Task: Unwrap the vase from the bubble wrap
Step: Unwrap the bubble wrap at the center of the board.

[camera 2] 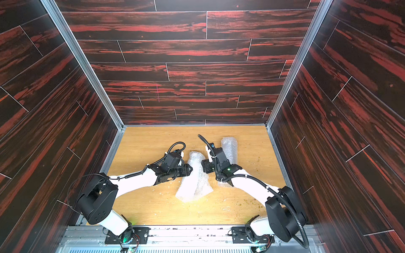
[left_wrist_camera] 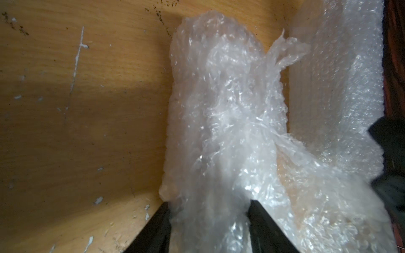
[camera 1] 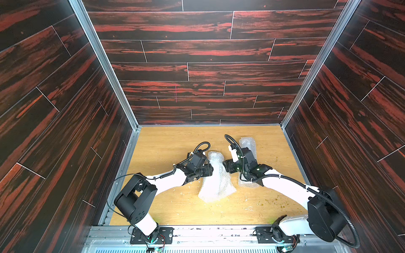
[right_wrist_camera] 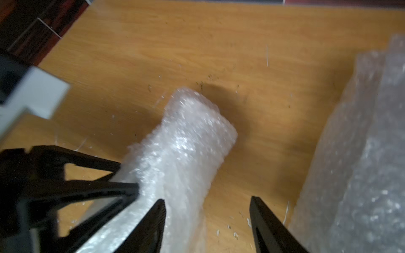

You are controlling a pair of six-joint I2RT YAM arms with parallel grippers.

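The bubble wrap roll [camera 1: 215, 175] lies mid-table in both top views, its near end flaring into a loose sheet [camera 2: 192, 188]. The vase is hidden; only wrap shows. My left gripper [left_wrist_camera: 209, 210] is closing on the roll [left_wrist_camera: 219, 109], with one finger [left_wrist_camera: 162, 219] on each side. It reaches in from the left [camera 1: 210, 169]. My right gripper [right_wrist_camera: 208, 208] stands open just right of the roll [right_wrist_camera: 186, 142]. One finger [right_wrist_camera: 157, 214] hovers over the wrap, and bare table shows between the jaws. A second, flat bubble wrap sheet [camera 1: 247, 144] lies under the right arm.
Dark red wood-pattern walls [camera 1: 65, 131] close in the wooden table [camera 1: 166, 140] on the left, back and right. A metal rail [camera 1: 208, 232] with both arm bases runs along the front. Crumbs and white flecks [camera 1: 263, 203] dot the near right of the table.
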